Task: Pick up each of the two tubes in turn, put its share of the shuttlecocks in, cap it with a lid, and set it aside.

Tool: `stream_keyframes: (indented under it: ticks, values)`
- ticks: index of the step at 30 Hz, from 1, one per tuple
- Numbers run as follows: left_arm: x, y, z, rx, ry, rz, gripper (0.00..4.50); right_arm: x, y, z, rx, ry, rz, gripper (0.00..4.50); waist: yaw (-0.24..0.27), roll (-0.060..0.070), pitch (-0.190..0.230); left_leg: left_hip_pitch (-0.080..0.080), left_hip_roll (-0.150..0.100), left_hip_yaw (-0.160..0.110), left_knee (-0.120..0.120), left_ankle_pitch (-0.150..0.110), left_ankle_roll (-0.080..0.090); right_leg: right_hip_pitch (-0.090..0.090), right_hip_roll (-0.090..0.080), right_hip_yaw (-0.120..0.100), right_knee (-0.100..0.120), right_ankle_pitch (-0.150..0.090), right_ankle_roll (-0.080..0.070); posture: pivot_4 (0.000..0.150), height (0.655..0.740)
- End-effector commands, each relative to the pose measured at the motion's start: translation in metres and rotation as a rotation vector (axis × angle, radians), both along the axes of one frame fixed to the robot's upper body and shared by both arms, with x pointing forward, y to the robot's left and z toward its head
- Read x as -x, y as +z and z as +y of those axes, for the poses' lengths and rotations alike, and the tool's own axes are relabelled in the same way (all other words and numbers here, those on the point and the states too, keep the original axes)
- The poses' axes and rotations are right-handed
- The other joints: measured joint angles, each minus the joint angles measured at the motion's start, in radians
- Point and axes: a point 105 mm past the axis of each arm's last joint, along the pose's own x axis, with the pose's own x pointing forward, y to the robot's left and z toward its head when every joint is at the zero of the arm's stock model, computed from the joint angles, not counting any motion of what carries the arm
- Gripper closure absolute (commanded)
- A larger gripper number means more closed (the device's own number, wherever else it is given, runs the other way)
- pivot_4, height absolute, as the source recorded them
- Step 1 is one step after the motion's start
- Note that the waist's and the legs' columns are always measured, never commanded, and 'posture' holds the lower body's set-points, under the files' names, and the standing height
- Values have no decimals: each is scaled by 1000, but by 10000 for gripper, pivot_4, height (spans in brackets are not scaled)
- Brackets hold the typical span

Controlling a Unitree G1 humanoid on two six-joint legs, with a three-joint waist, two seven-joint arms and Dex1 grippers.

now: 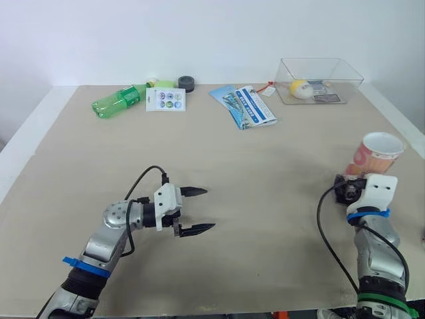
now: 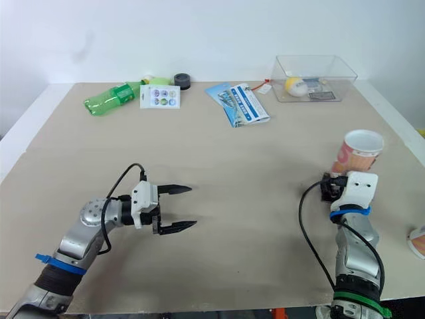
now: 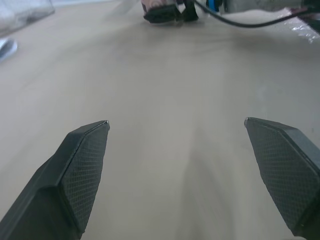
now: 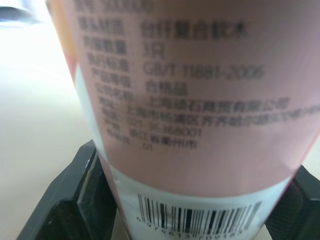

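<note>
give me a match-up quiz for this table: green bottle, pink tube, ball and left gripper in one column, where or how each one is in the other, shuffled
Things
1. green bottle
2. pink tube
3. yellow-white ball
4. left gripper

Places or states
A. inside the clear box at the far right of the table
B. open, over a bare part of the table
C. lying on its side near the far left
D. upright, between the fingers of the right gripper

Pairs: 1-C, 2-D, 3-A, 4-B
</note>
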Motion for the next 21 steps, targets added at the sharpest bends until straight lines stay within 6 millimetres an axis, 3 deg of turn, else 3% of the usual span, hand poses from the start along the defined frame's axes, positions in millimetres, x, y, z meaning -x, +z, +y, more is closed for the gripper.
stream_keyframes:
  ticks: [1, 9, 10, 11, 21]
  values:
    - [1, 6, -3, 27, -22, -2, 0, 11, -3, -21, -48, -127, -14, 7505, 2, 0, 0, 0, 0, 0, 0, 0, 1, 0, 0, 0, 0, 0, 0, 1500, 7400]
    - [3, 7, -7, 35, -36, 16, 0, 10, -13, -18, -108, -103, 12, 7505, 3, 0, 0, 0, 0, 0, 1, 1, 1, 1, 0, 1, 0, 1, 1, 1500, 7400]
    - [3, 6, -7, 36, -36, 18, 0, 10, -14, -17, -112, -94, 17, 1353, 3, 0, 0, 0, 0, 0, 1, 1, 1, 1, 0, 1, 0, 1, 1, 1500, 7400]
    - [3, 6, -7, 36, -36, 19, 0, 11, -14, -16, -111, -84, 23, 514, 3, 0, 0, 0, 0, 0, 1, 1, 1, 1, 0, 0, 0, 1, 1, 1500, 7400]
    - [-1, 8, -9, 40, -41, 4, 0, 24, -8, -11, -78, 3, 80, 514, 6, 0, 0, 0, 0, 0, 1, 1, 1, 1, 0, 0, 0, 0, 1, 1500, 7400]
